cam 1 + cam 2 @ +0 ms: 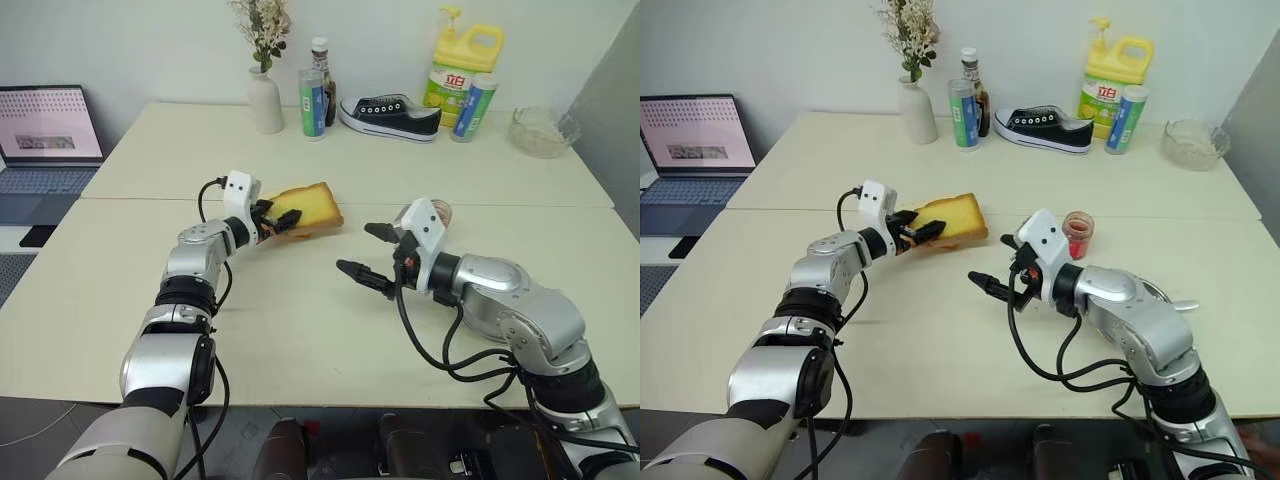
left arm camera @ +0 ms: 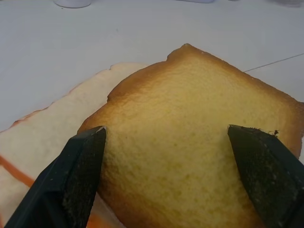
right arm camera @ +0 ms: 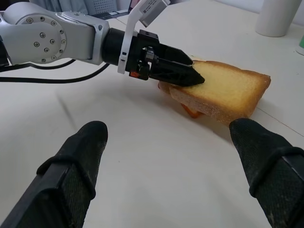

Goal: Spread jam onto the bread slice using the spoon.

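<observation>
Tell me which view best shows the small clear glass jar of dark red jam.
The right eye view: the small clear glass jar of dark red jam stands unobstructed on the table beside the right arm. In the left eye view that arm's white wrist bracket covers most of the jar, leaving just its rim.

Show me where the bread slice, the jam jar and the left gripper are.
bread slice (image 1: 958, 216): right eye view, on its golden-yellow face.
jam jar (image 1: 1078, 233): right eye view, on the glass wall over the red jam.
left gripper (image 3: 190, 75): right wrist view, at its fingertips over the bread.
</observation>
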